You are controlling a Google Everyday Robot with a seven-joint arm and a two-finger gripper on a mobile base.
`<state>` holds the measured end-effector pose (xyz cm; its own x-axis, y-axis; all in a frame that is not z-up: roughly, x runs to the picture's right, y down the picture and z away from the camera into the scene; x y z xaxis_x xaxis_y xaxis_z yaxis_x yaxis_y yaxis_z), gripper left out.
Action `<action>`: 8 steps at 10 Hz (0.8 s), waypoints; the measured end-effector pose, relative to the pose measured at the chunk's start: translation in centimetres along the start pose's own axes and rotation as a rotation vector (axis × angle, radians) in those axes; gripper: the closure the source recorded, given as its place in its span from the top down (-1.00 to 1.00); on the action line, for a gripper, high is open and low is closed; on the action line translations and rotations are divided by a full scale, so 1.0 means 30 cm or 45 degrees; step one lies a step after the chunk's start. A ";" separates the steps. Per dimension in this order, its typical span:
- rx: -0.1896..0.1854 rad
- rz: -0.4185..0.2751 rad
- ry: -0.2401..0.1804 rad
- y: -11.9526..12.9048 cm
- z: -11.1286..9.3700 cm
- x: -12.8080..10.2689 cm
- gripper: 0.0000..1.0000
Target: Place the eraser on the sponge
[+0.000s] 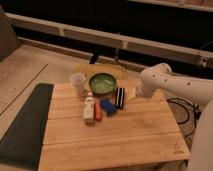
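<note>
The eraser (120, 97), a black block with white stripes, rests on the wooden table (115, 140) just right of the green bowl. The blue sponge (107, 106) lies flat at its front left, close beside it; I cannot tell if they touch. My white arm (160, 82) reaches in from the right. Its gripper (132, 94) sits low at the arm's left end, just right of the eraser, mostly hidden by the arm.
A green bowl (102, 82) and a pale cup (77, 82) stand at the table's back. A white bottle (89, 109) and a narrow orange object (98, 112) lie left of the sponge. A dark mat (25, 125) borders the table's left side.
</note>
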<state>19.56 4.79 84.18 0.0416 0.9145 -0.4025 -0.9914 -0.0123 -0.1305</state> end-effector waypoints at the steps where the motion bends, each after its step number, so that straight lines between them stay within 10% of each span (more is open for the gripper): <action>1: -0.035 -0.059 -0.024 0.006 0.011 -0.038 0.30; 8: -0.103 -0.219 -0.106 0.029 0.036 -0.139 0.30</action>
<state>18.40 1.41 86.72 0.1958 0.9360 -0.2925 -0.9572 0.1177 -0.2643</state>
